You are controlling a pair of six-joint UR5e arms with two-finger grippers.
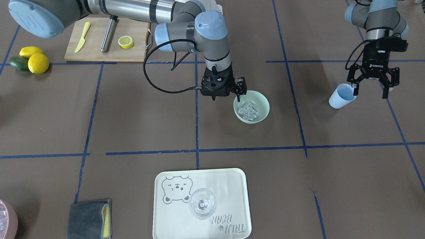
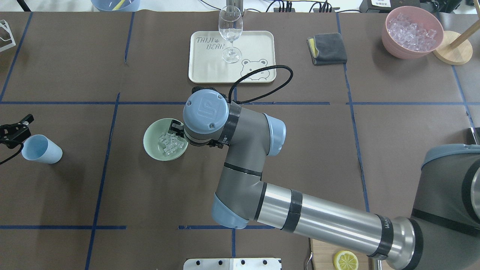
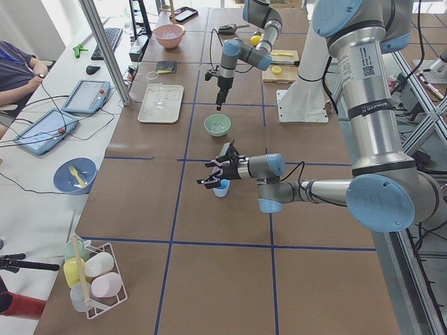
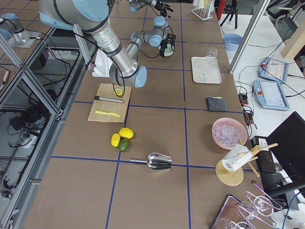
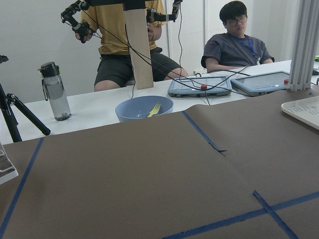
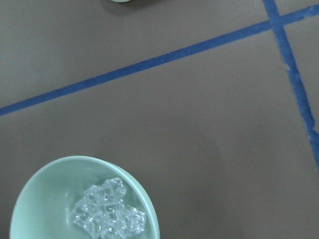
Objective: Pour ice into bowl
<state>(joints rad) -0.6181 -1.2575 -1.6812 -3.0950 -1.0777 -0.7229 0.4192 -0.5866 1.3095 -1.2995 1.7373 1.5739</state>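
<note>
The mint-green bowl (image 1: 262,103) stands mid-table and holds the ice (image 1: 249,111), a small pile of clear cubes; both also show in the overhead view, bowl (image 2: 153,140) and ice (image 2: 171,144), and in the right wrist view, bowl (image 6: 45,199) and ice (image 6: 107,214). My right gripper (image 1: 239,96) hangs at the bowl's rim on the robot's right side. Its jaws are open. My left gripper (image 1: 370,91) is open and empty, just above and beside the empty light-blue cup (image 1: 342,96), which stands on the table.
A cream tray (image 2: 255,71) with a wine glass (image 2: 230,33) lies beyond the bowl. A pink bowl of ice (image 2: 412,32) and a grey cloth (image 2: 328,48) sit at the far right. A cutting board (image 1: 106,49), lemons (image 1: 35,59) and a metal scoop (image 4: 157,161) lie on the right side.
</note>
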